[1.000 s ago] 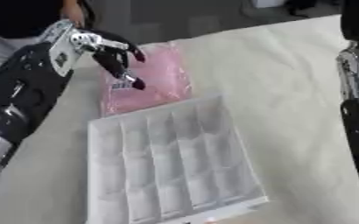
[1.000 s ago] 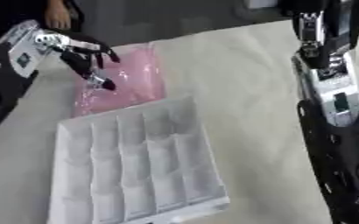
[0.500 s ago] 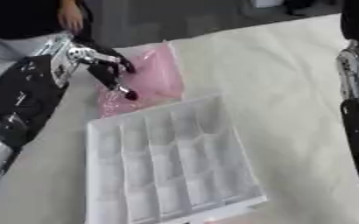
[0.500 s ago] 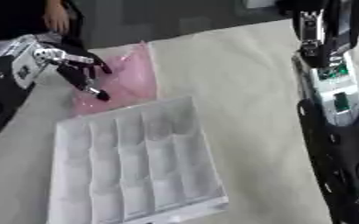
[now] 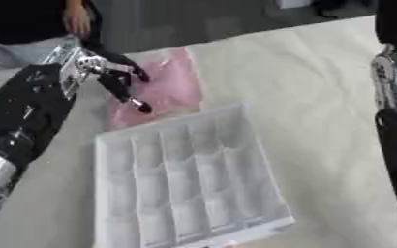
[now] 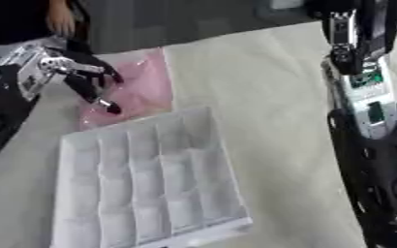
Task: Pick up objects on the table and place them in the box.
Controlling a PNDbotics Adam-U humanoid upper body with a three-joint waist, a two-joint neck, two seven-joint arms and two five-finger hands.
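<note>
While my left hand (image 5: 96, 72) is touching the pink bag (image 5: 164, 89) beside the white divided box (image 5: 185, 179), fingers (image 5: 136, 101) are spreading wide, holding nothing. I'm worrying the thin film slides on the surface (image 5: 312, 77), dodging the pinch.

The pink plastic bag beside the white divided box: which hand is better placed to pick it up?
Probably the left hand: its fingers touch the pink plastic bag. The right hand is far off to the right.
</note>
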